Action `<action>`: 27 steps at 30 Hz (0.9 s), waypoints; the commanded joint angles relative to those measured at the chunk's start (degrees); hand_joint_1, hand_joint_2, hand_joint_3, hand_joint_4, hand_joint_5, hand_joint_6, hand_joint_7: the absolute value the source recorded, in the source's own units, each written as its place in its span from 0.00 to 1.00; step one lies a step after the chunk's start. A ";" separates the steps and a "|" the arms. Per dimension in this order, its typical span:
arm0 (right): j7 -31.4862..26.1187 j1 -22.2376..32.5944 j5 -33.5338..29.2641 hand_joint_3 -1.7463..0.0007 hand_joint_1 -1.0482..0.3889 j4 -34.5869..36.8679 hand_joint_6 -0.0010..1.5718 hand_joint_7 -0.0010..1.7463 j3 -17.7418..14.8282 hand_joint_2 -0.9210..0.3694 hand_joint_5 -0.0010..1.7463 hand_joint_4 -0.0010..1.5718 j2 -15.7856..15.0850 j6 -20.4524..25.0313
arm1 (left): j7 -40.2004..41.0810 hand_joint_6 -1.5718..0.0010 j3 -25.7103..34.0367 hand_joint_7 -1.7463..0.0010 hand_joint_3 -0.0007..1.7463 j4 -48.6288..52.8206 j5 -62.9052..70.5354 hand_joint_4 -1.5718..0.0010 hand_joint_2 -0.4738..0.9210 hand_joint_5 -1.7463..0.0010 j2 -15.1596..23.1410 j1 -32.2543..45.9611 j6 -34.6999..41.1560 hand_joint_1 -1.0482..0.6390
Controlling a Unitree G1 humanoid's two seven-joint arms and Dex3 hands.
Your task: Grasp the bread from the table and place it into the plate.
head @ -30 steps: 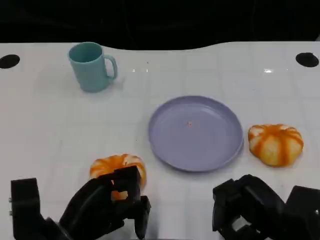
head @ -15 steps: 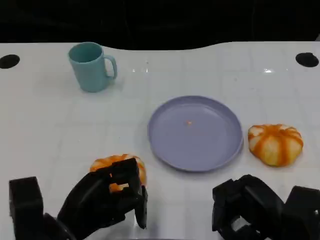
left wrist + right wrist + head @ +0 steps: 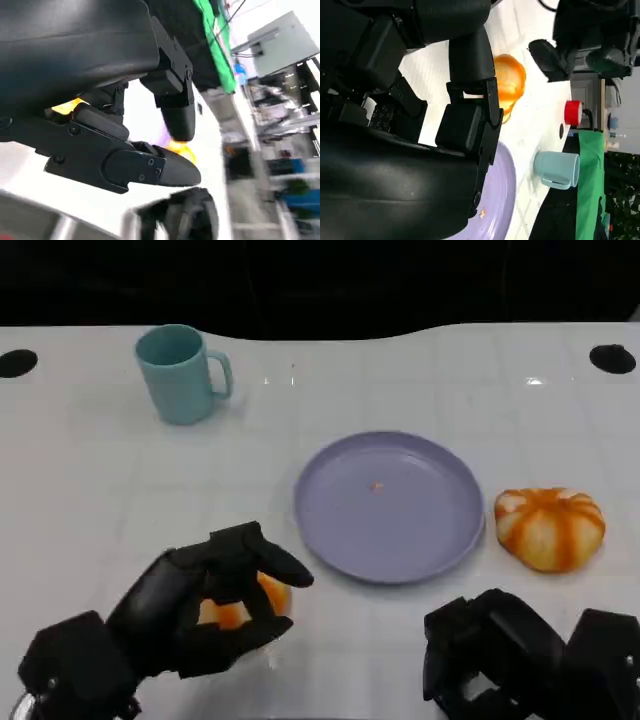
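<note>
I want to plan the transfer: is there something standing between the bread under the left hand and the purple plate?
Nothing visible does. The bread under the left hand and the plate have only bare white table between them.

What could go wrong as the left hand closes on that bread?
The left hand could wrap the near bread only partly, so the bread may slip when lifted. The plate rim lies close beside it; a low carry could knock the plate. A second bread remains right of the plate.

No readable text, label or number anywhere
</note>
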 commanded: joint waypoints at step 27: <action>0.48 -0.26 0.72 0.26 0.00 -0.53 1.00 0.57 -0.80 0.66 0.72 0.99 -0.72 0.51 | 2.90 0.83 -17.40 1.00 0.00 -19.61 70.65 0.86 0.97 0.68 7.17 -6.01 29.48 0.17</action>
